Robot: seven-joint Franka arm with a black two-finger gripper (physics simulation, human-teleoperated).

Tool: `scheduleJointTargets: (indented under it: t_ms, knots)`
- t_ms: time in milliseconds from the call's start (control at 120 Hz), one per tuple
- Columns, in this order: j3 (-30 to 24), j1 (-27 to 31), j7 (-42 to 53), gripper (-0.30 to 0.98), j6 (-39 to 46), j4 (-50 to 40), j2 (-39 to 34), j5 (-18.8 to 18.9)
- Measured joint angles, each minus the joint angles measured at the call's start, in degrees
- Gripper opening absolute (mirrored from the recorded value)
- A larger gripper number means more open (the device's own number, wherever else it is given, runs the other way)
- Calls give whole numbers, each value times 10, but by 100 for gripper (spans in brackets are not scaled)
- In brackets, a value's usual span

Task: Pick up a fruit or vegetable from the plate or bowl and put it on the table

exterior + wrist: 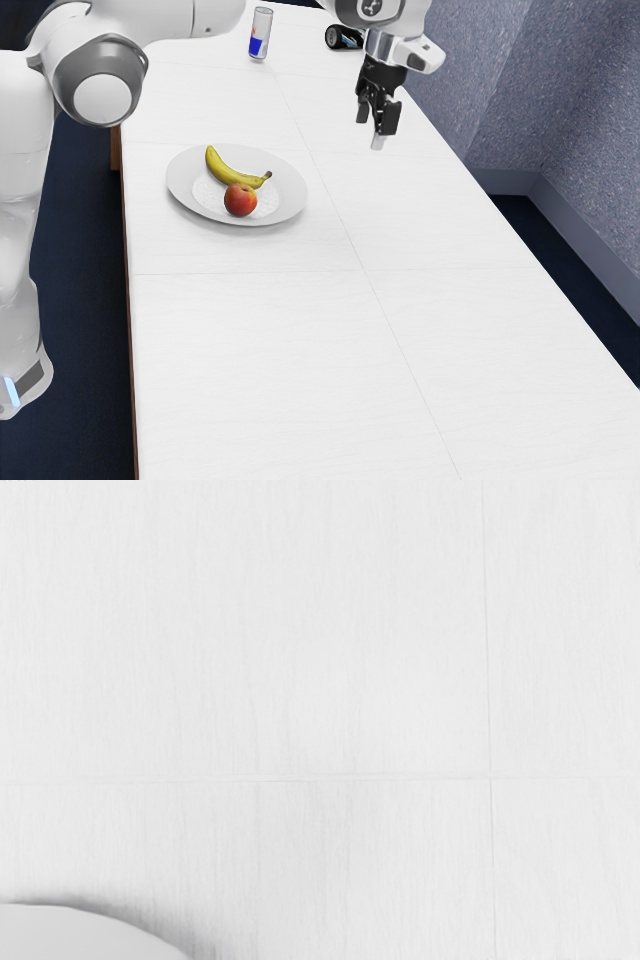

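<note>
Fingers spread, the hand (373, 124) hangs over the desk (250, 350), exterior view's right of the plate (288, 194) bearing banana (228, 175) and peach (240, 201); centring above one fruit should precede descent.

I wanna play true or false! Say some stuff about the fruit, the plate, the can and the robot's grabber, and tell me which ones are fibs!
1. The banana and the round fruit are both on the plate. True.
2. The gripper is holding the banana. False: it is open and empty, up above the table.
3. The can is standing upright on the table. True.
4. The plate is square and bright green. False: it is round and white.
5. The banana is yellow and curved. True.
6. The round fruit is blue all over. False: it is red and orange.
</note>
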Motion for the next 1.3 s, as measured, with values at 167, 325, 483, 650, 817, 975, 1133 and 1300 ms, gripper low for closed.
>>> scheduleJointTargets:
  t_ms: [167, 325, 483, 650, 817, 975, 1133, 1300]
  knots:
    - [0, 0, 12, 69, -1, 0, 0, 0]
    - [3, -1, 20, 69, -10, 13, -32, 1]
    - [34, -8, 22, 69, -19, -231, -201, 35]
    - [73, 0, 16, 69, 42, -459, -325, 87]
    - [88, 0, 13, 69, 111, -507, -312, 107]
    - [101, 0, 10, 69, 164, -510, -285, 125]
    - [102, 0, 9, 69, 208, -510, -255, 130]
    - [111, 0, 9, 69, 231, -526, -248, 129]
